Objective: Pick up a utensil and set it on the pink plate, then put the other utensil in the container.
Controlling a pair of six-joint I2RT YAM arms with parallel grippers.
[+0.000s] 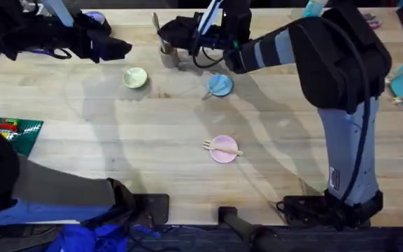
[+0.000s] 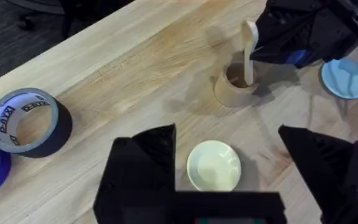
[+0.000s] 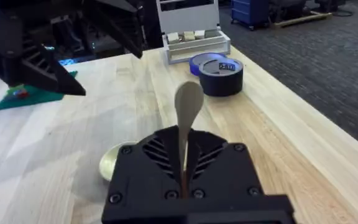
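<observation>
At the far side of the table (image 1: 117,154), my right gripper (image 1: 170,35) sits over the cup (image 1: 170,56), clenched on the spoon (image 3: 187,115). In the right wrist view the handle runs straight down between the fingers, with the rounded end standing up above them. In the left wrist view the spoon stands upright with its lower end inside the cup, and the gripper is just beside and above the rim.

Nearer me than the cup, toward the middle of the table, the fork (image 1: 222,148) lies across the pink plate (image 1: 224,155), tines poking past the rim. The blue plate (image 1: 220,85) sits between the cup and the pink plate, just right of the cup. The yellow plate (image 1: 135,78) is left of the cup, a little nearer to me.

My left gripper (image 2: 229,168) hangs released above the yellow plate, fingers spread wide to either side of it, well apart from the spoon. A roll of tape (image 2: 25,121) lies further left of the cup.
</observation>
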